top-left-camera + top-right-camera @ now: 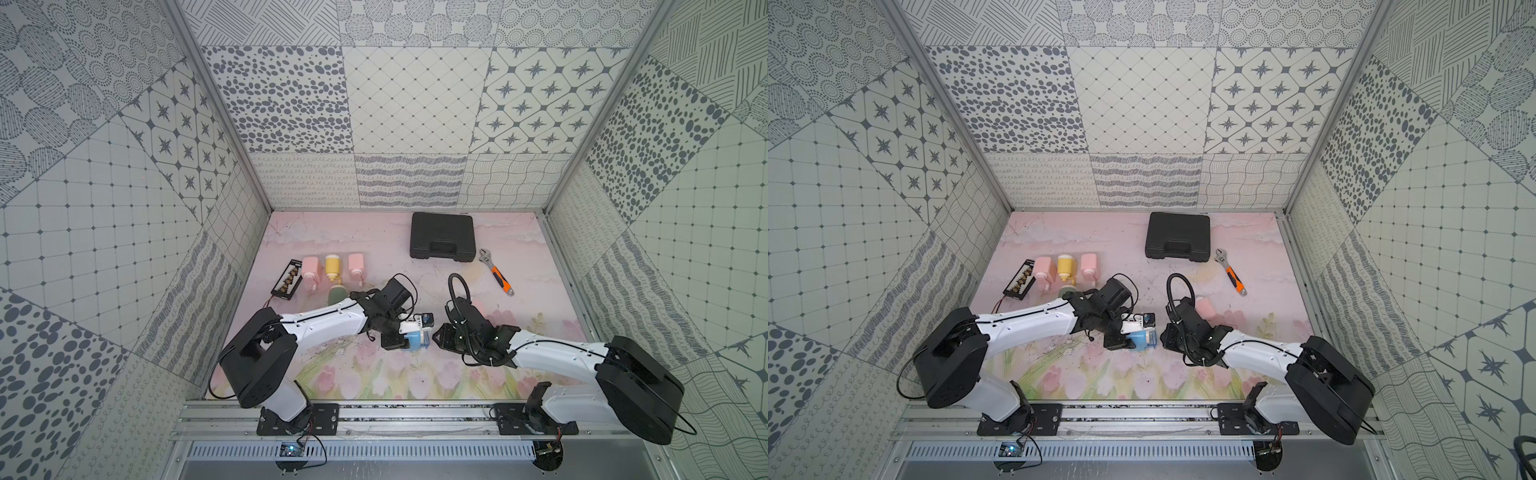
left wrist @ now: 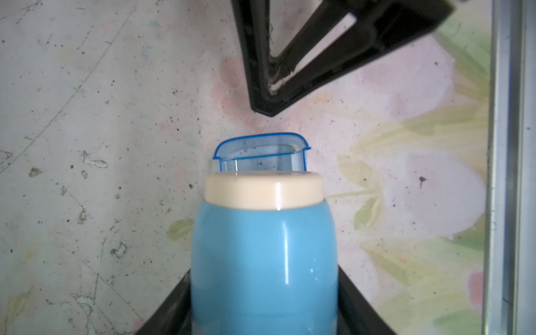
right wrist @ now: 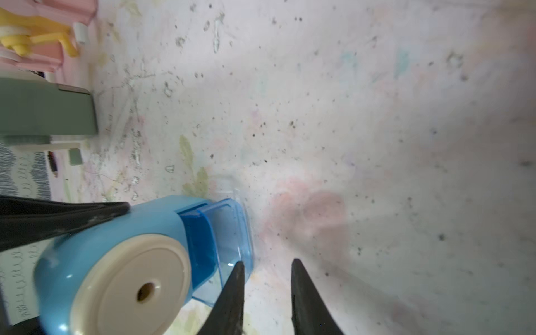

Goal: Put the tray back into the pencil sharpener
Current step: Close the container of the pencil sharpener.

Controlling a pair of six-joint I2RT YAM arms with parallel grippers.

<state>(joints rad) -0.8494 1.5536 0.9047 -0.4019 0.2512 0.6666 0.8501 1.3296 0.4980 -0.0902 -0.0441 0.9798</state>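
- Sky-blue plastic pencil sharpener (image 2: 264, 261) w/ cream face is clamped by left gripper (image 1: 405, 332), mid pink floral worktop (image 1: 332, 232), nearer front edge.
- Clear blue plastic tray (image 2: 261, 153) is seen partly inserted, protruding.
- Nothing is held by right gripper (image 3: 265, 278); fingers narrowly parted, one tip beside tray.

pencil sharpener (image 2: 264, 261) cut off at picture edge, tray (image 3: 232, 232) inner end hidden inside it
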